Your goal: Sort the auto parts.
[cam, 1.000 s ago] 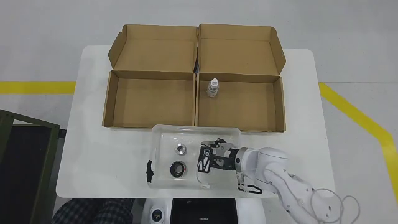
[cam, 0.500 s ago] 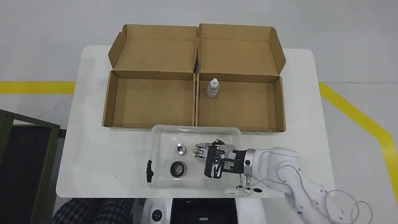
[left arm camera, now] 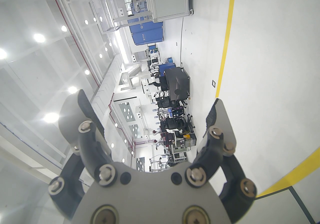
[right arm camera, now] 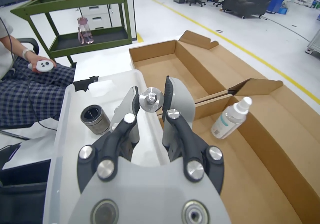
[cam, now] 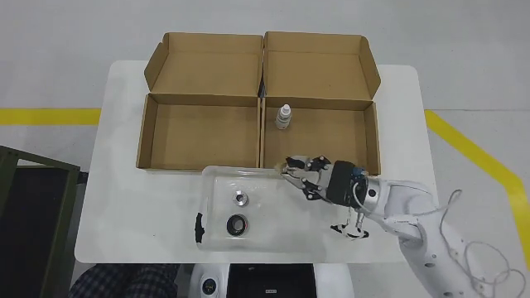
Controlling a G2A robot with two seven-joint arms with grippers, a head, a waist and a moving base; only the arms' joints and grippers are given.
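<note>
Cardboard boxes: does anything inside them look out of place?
Yes. A small spray bottle sits alone in the right box, by the wall it shares with the left box. It looks like no machined part, unlike the metal disc held in the right gripper.

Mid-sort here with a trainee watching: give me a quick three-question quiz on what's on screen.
1. True or false: the bottle is in the bin.
2. The right gripper holds: A) the bottle B) a silver disc C) nothing.
3. Fill in: the left gripper is ____.
Key: 1 false, it is in the right box; 2 B; 3 open.
</note>
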